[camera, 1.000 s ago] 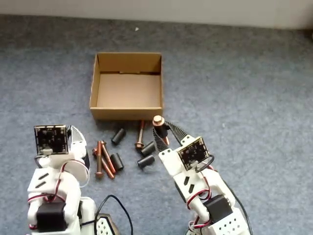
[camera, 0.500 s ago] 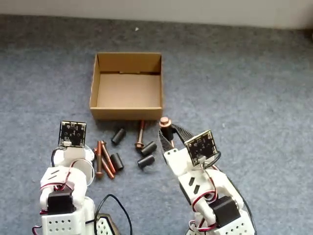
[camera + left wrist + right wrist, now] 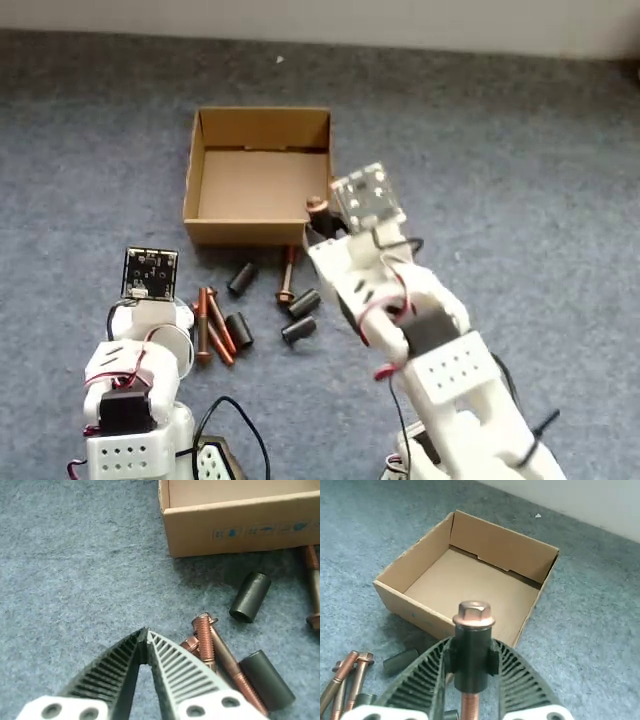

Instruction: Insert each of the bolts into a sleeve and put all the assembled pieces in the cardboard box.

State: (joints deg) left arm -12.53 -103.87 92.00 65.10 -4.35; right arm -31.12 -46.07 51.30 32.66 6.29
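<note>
The right gripper [image 3: 470,652] pinches one assembled piece [image 3: 472,630], a bolt seated in its sleeve, held upright at the front corner of the cardboard box [image 3: 258,232] nearest that arm. The box floor is bare, so no piece is delivered yet. The left gripper [image 3: 145,639] is pressed together and empty beside the loose bolts [image 3: 212,325]. Four sleeves [image 3: 241,278] lie unfilled in front of the box; most of the task is judged left

Your arms work on a grey-blue, short-pile carpet [image 3: 520,150], evenly lit, with only soft shadows. Along its far edge you see a strip of pale wall [image 3: 400,20]. A small white speck [image 3: 280,60] lies on the carpet near that far edge.
</note>
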